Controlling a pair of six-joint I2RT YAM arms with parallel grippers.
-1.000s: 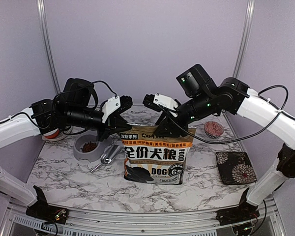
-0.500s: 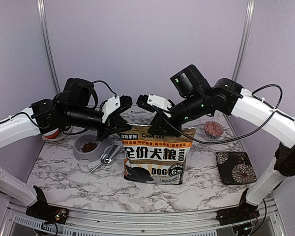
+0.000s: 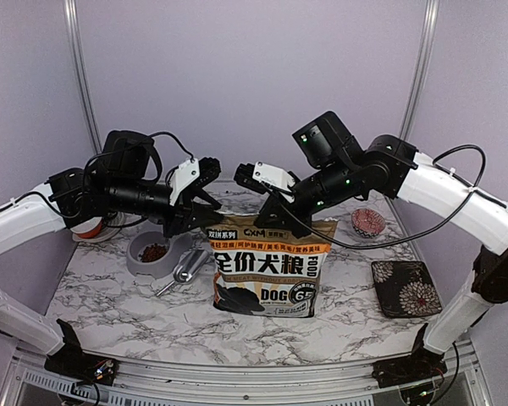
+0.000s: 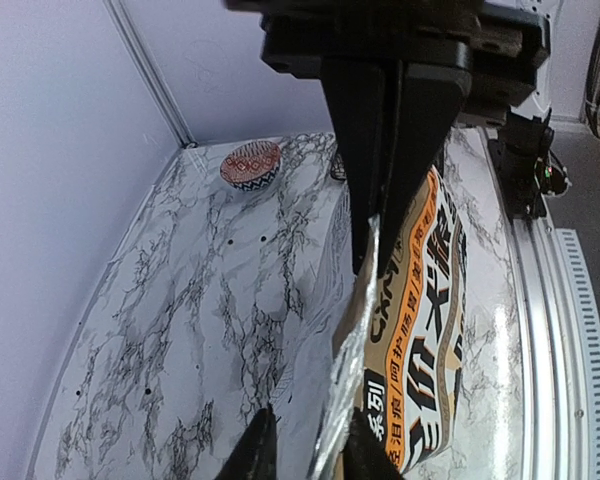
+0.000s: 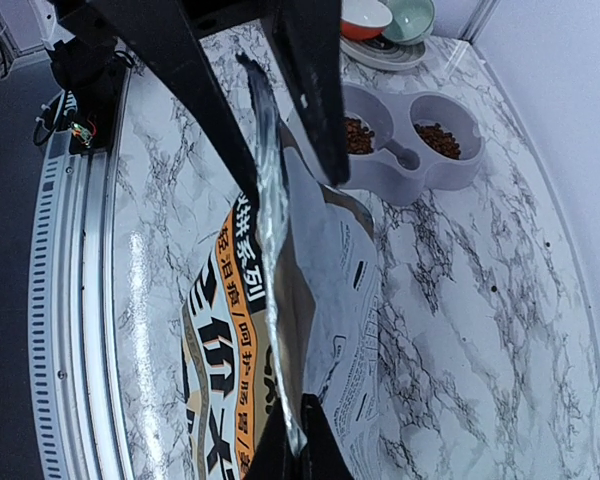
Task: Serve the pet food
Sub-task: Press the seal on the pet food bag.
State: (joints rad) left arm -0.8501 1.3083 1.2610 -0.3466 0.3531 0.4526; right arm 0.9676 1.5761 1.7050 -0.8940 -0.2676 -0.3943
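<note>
The pet food (image 3: 155, 251) lies as reddish-brown kibble in both cups of the grey double feeder (image 5: 412, 150), also seen as pet food (image 5: 358, 133). The printed dog-food bag (image 3: 267, 271) stands upright mid-table with its top edges pressed together. My right gripper (image 5: 298, 440) is shut on the bag's silver top rim (image 5: 272, 230); it is the right gripper (image 3: 275, 218) in the top view. My left gripper (image 4: 305, 440) is open. Its fingers straddle the same rim (image 4: 355, 330), one finger clear of it; it is the left gripper (image 3: 210, 205) at the bag's upper left corner.
A metal scoop (image 3: 186, 269) lies between feeder and bag. A small red-patterned bowl (image 3: 367, 222) sits back right, with a dark floral square plate (image 3: 405, 288) in front of it. Stacked orange and green bowls (image 5: 380, 20) stand behind the feeder.
My right gripper has moved left along the bag's top and closed on the rim. My left gripper has opened off the rim and drawn slightly back to the left.
</note>
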